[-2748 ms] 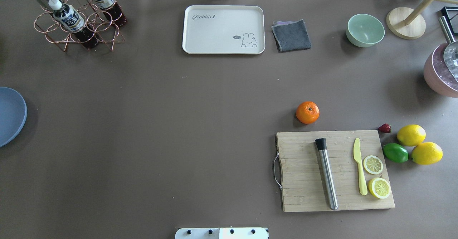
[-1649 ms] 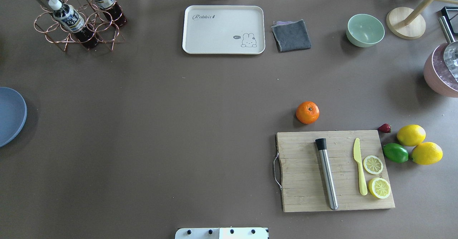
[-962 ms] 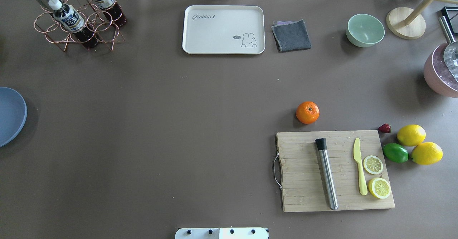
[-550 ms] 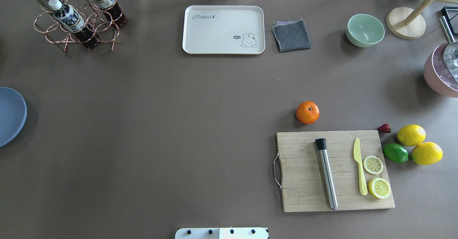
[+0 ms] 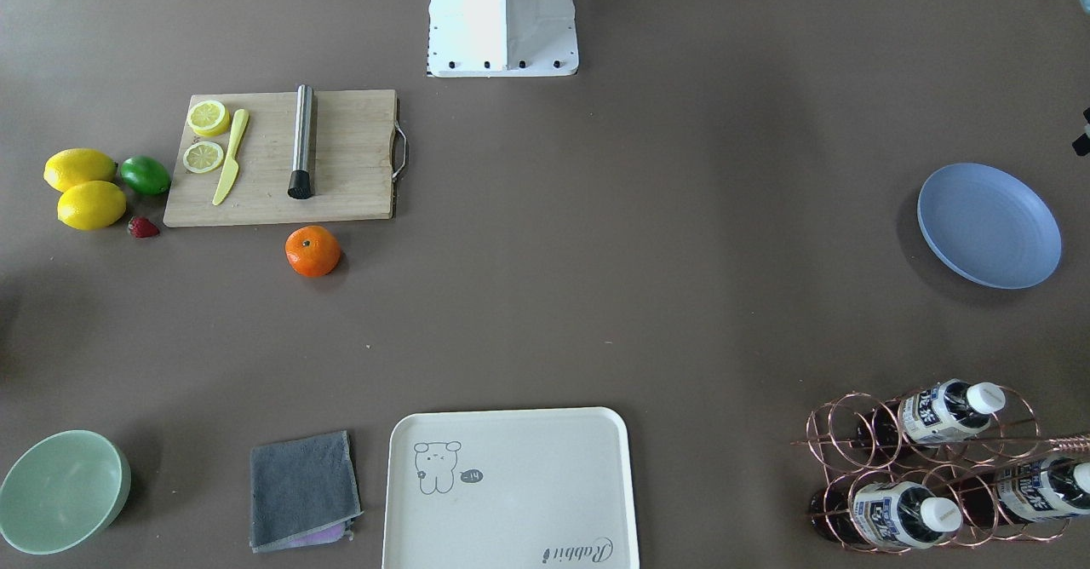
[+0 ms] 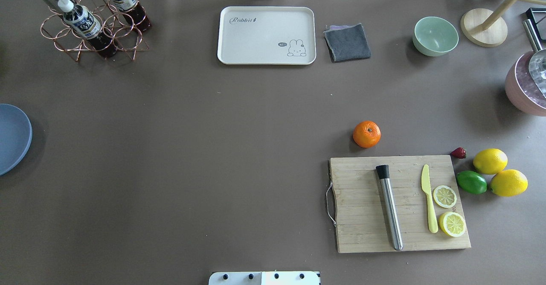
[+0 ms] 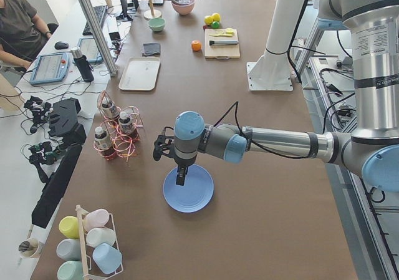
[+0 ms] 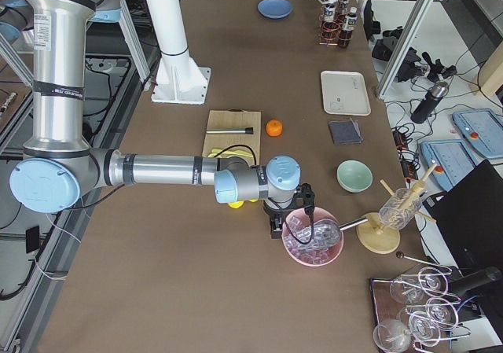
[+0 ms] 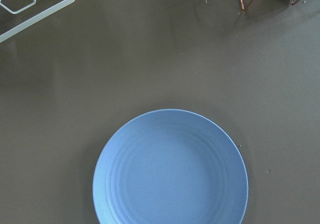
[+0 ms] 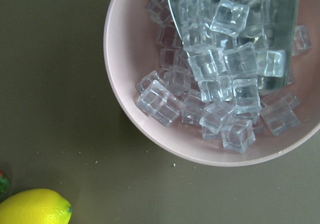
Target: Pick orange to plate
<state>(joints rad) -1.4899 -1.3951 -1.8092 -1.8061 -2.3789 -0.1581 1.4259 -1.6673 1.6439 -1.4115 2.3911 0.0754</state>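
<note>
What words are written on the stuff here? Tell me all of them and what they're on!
"Rabbit": curly letters in one corner of the cream tray.
The speech bubble beside the tray's bunny drawing holds tiny marks that are too small to read.
The labels on the drink bottles have printed characters that are too small and blurred to read.
No other readable writing shows.
</note>
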